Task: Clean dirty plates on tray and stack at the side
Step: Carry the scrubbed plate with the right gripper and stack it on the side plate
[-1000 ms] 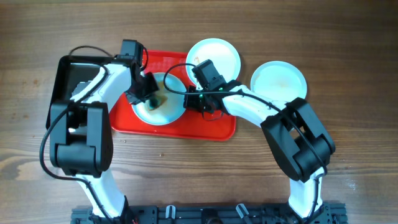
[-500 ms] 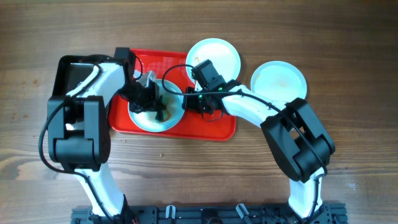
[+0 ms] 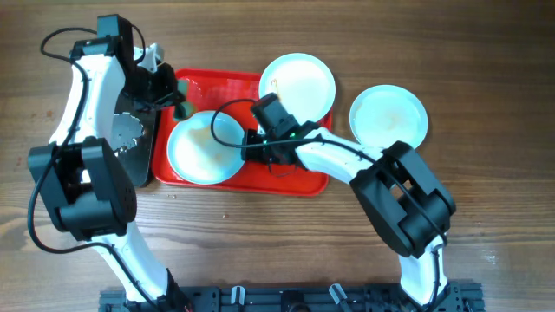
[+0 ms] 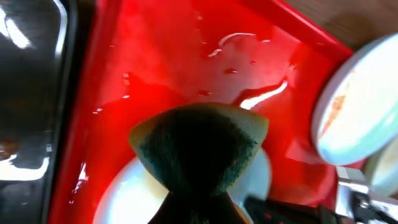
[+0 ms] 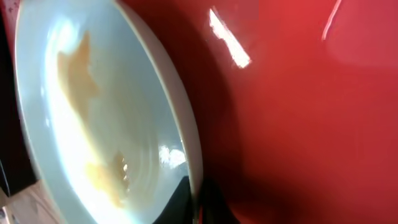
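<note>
The red tray (image 3: 286, 178) holds one plate (image 3: 201, 147) at its left; my right gripper (image 3: 251, 139) is shut on that plate's right rim (image 5: 180, 130), and faint orange-brown streaks show inside it. A second plate (image 3: 297, 82) rests on the tray's far right corner. A third plate (image 3: 388, 117) lies on the table to the right. My left gripper (image 3: 178, 100) is shut on a green-and-yellow sponge (image 4: 199, 146) and holds it above the tray's far left corner, off the plate.
A black tray (image 3: 130, 143) lies just left of the red tray, under my left arm. It also shows in the left wrist view (image 4: 31, 93). Bare wooden table (image 3: 486, 173) surrounds everything.
My left gripper has lifted the sponge off the plate and swung back-left toward the black tray. The held plate has shifted a little to the left on the tray.
</note>
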{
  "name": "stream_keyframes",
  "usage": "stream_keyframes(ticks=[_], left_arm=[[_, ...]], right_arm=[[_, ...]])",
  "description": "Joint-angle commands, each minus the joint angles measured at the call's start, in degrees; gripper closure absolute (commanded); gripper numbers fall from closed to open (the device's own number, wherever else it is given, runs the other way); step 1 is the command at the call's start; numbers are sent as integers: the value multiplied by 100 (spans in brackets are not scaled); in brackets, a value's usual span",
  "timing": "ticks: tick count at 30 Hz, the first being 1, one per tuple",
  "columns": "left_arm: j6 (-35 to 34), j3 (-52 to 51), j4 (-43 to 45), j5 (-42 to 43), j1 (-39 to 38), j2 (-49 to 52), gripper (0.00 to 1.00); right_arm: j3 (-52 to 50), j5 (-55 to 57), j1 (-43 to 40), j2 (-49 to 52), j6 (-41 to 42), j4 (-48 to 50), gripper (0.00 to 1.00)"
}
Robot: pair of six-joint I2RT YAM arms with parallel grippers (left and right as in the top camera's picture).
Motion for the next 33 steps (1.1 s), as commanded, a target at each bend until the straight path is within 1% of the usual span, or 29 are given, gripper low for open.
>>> stream_keyframes(ticks=[1,3,5,8,9,10,12,15,17,18,19,21,22,24,25,27,28,30,33], left_arm=[[4,96,0,-595,35,-116,96],[4,96,-42,-1075,37,-116,96],[4,96,-87,-1106,37,-116,96],[2,96,-105,-1106,35,-116,96],[2,96,-105,-1106,35,-116,96],[2,96,-107,-1106,35,-116,96],[0,96,-125,-1106,35,-116,96],[0,96,-129,-1106,35,-116,96],[2,96,-162,-1106,35,-116,96],[2,96,-164,-1106,35,-116,96],[0,96,-164,-1106,35,-116,96],[0,96,-164,-1106,35,-116,96],[0,96,-162,-1104,35,-116,96],[0,96,-162,-1106,35,-116,96],[0,96,-162,-1106,35,-116,96],[0,96,-162,-1106,35,-116,96],[2,96,-162,-1106,35,-116,96],[0,96,-160,-1106,35,-116,96],[0,96,-160,-1106,35,-116,96]], right_arm=[[0,-463,-203,-42,-380,-173,96],[0,-238,-396,-540,-780,-529,96],[0,186,-507,-1095,-1279,-925,96],[0,1436,-496,-1947,-2057,-1565,96],[0,2020,-485,-2227,-2267,-1768,96],[0,2677,-463,-2446,-2293,-1969,96],[0,4540,-210,-2865,-2406,-2317,96],[0,6885,498,-2938,-2739,-2291,96],[0,7914,914,-2929,-2844,-2260,96],[0,8511,1147,-2929,-3152,-2098,96],[0,8760,1248,-2929,-3403,-1919,96],[0,9294,1554,-2929,-4177,-1263,96],[0,9630,1746,-2929,-4660,-752,96],[0,9770,1971,-2929,-5626,103,96],[0,9774,2092,-2929,-6299,688,96],[0,9947,2188,-2929,-6848,1268,96],[0,10030,2232,-2929,-7350,1661,96],[0,10028,2236,-2929,-7683,1888,96],[0,10028,2236,-2929,-7615,1897,96]])
